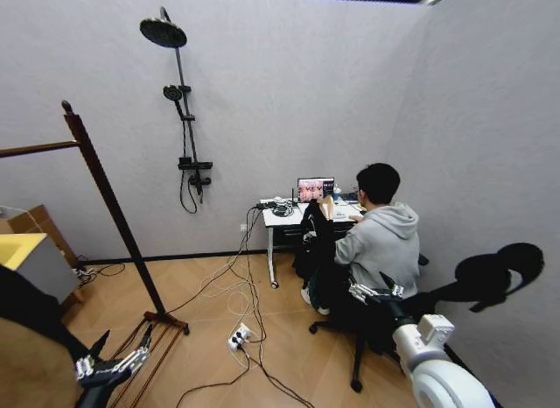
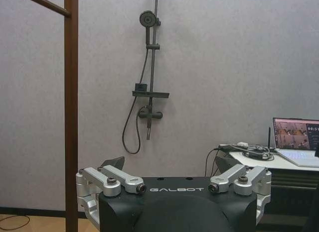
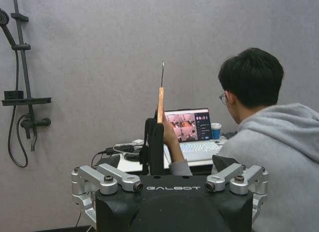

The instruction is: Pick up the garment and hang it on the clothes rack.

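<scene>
The garment [image 3: 152, 142] is a black cloth on a light wooden hanger [image 3: 160, 105], seen edge-on and held up by a seated person's hand beside the desk; in the head view the garment [image 1: 313, 226] is right of centre. The clothes rack [image 1: 112, 207], dark reddish-brown with a knob top, stands at the left, and its upright [image 2: 71, 112] and bar also show in the left wrist view. My left gripper [image 1: 122, 345] is held level, well above the rack's base, open and empty [image 2: 169, 165]. My right gripper [image 1: 378, 290] is open [image 3: 167, 162], behind the person and facing the garment.
A person in a grey hoodie [image 1: 381, 242] sits on an office chair between my right gripper and the white desk [image 1: 284, 220] with a laptop [image 1: 315, 189]. Cables and a power strip [image 1: 236, 338] lie on the wooden floor. A shower fixture [image 1: 184, 102] is on the wall; boxes [image 1: 31, 242] stand at left.
</scene>
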Robot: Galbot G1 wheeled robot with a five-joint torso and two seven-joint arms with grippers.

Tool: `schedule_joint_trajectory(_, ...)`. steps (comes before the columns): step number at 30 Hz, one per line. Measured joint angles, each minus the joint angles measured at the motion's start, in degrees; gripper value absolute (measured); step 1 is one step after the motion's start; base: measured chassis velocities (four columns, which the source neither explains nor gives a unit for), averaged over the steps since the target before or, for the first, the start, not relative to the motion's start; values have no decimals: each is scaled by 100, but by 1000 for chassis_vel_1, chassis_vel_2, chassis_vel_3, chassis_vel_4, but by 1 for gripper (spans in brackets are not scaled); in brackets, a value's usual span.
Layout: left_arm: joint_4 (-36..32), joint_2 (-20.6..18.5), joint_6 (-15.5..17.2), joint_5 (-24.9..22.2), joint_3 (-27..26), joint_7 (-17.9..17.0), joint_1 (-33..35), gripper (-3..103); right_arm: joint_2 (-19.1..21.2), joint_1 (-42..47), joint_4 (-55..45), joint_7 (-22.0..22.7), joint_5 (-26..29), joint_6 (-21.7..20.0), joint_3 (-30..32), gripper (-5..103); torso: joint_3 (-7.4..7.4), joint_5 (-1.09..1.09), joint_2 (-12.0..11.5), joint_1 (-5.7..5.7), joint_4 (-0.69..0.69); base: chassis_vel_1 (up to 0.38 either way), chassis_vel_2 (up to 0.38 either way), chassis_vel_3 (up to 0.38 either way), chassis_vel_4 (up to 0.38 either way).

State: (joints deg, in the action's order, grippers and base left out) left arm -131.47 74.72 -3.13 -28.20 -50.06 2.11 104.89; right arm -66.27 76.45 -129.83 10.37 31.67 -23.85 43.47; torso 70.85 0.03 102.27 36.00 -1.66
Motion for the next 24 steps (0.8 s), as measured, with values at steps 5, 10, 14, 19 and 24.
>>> schedule_joint_trajectory(5,0,1,0,0,0,-4,2,100,1027,-1261,1122,-58,489,-22,65,100,-1,-4,1,-7,4,-32,47,25,-11)
schedule_joint_trajectory(10,0,1,0,0,0,-3,2,100,1477,-2152,2313,-562,777,171,-216,100,-3,-1,6,-15,2,27,-55,-34,34)
schedule_joint_trajectory(14,0,1,0,0,-1,-4,1,100,1724,-3335,3688,-1717,780,749,-809,100,-3,-2,6,-13,-2,25,-29,-29,12)
schedule_joint_trajectory(19,0,1,0,0,0,-3,1,100,1735,-4074,4327,-2030,882,1016,-1298,100,-1,-3,2,-6,3,0,0,0,0)
schedule_joint_trajectory(24,0,1,0,0,-1,-4,1,100,1575,-4947,5066,-2002,805,1051,-2020,100,0,-2,2,-4,1,0,0,0,0)
